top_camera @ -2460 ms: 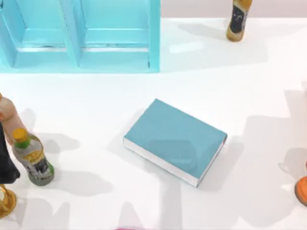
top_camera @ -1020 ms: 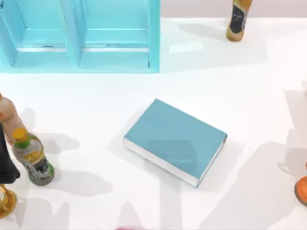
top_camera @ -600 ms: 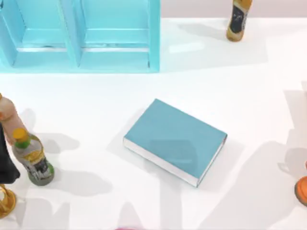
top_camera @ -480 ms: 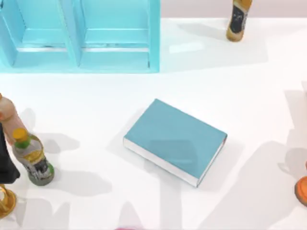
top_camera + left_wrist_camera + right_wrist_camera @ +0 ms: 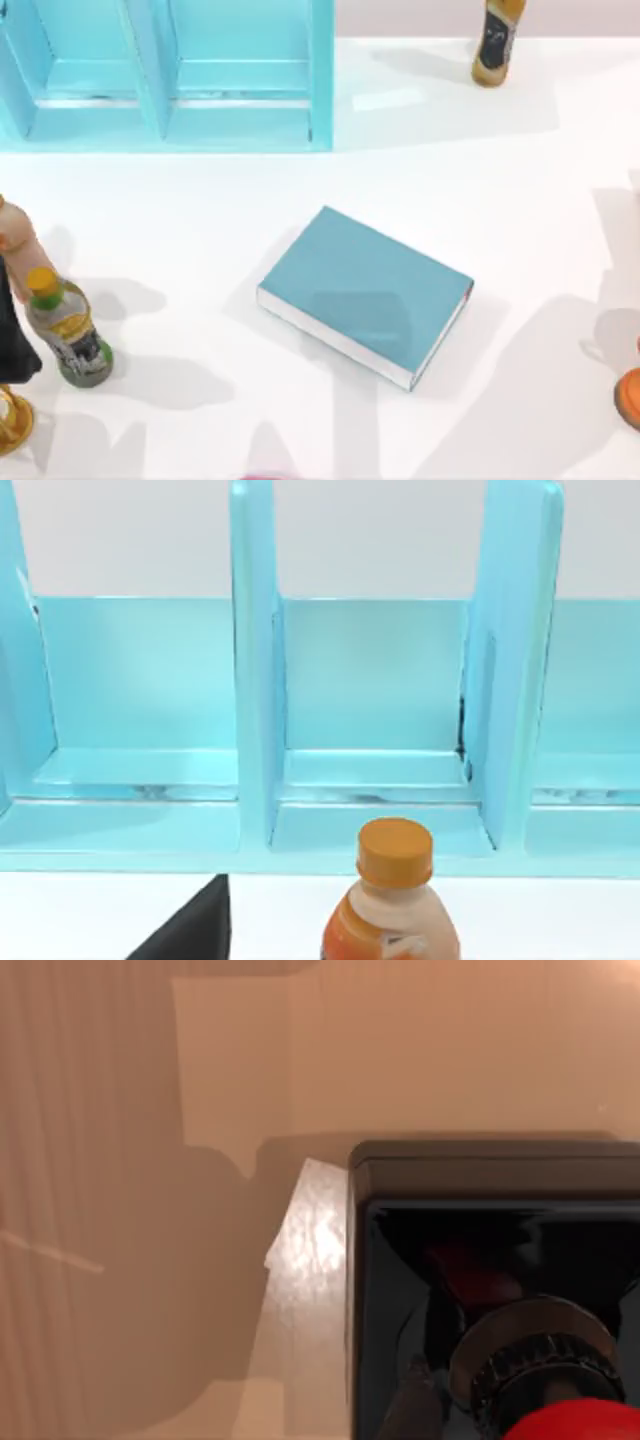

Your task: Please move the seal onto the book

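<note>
The book (image 5: pixel 365 295) lies flat in the middle of the table, teal-blue cover up, white page edges toward the front, turned at an angle. The right wrist view looks closely down on the seal (image 5: pixel 480 1260). Its black blocky body stands on a tan-lit surface, and its glossy red knob (image 5: pixel 575 1425) sits above a metal collar at the picture's edge. Nothing rests on the book's cover.
A light-blue shelf unit (image 5: pixel 170 75) stands at the back left, with an orange-capped bottle (image 5: pixel 392 900) before it. A green-labelled bottle (image 5: pixel 68 330) and other items crowd the left edge. Another bottle (image 5: pixel 497 40) stands at the back right, and an orange object (image 5: pixel 630 395) at the right edge.
The broad shadow on the right side of the table has shifted and changed shape. The book and the bottles have not moved.
</note>
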